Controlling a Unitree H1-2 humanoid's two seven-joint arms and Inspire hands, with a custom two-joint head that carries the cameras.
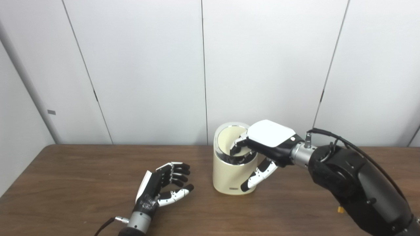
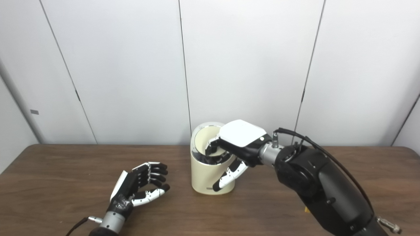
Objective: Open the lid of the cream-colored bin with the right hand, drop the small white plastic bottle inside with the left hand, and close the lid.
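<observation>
Reaching into the bin (image 1: pixel 229 177) rim, right hand (image 1: pixel 262 144).

Bin (image 1: pixel 226 177) interior partly hidden behind right hand (image 1: pixel 262 144); bottle unseen; right arm cut off at frame edge.

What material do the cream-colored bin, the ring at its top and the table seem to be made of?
Cream-colored bin: likely painted metal or plastic; smooth matte surface, no seams visible. Ring at its rim: looks like polished metal, since it is silvery and reflective. Table: wood or wood-look laminate; dark brown streaked grain with a soft sheen. Which of the two cannot be told from here.
</observation>
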